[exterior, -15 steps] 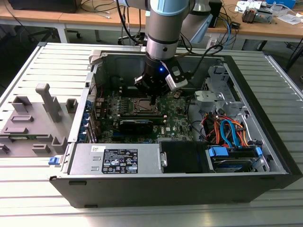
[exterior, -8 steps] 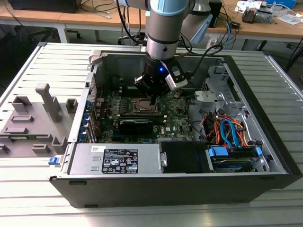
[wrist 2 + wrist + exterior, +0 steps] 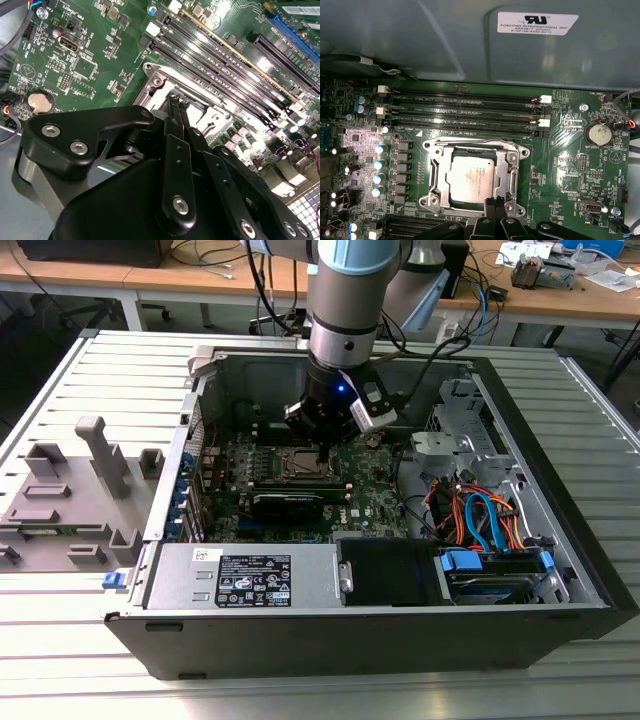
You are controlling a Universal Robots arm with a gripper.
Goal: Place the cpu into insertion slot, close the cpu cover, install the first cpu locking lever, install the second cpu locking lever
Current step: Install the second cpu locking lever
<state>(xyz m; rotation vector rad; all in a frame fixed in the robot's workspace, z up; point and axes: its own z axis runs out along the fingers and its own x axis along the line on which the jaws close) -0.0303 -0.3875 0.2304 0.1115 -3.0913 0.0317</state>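
A slatted metal table (image 3: 60, 640) is seen, with wooden desks (image 3: 200, 285) far behind. One grey fixture (image 3: 70, 495) lies left; one open computer case (image 3: 560, 490) follows. One cpu (image 3: 471, 179) sits in the insertion slot (image 3: 435, 165), the cpu cover (image 3: 512, 167) closed over it. The gripper (image 3: 495, 202), fingers pinched together, touches the slot's edge.

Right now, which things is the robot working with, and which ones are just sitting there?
For the job:
- gripper, down at the socket's edge
- cpu, lying in the insertion slot
- cpu cover, closed around the chip

Just sitting there:
- long memory slots
- round coin battery
- black graphics card
- grey plastic holder beside the case
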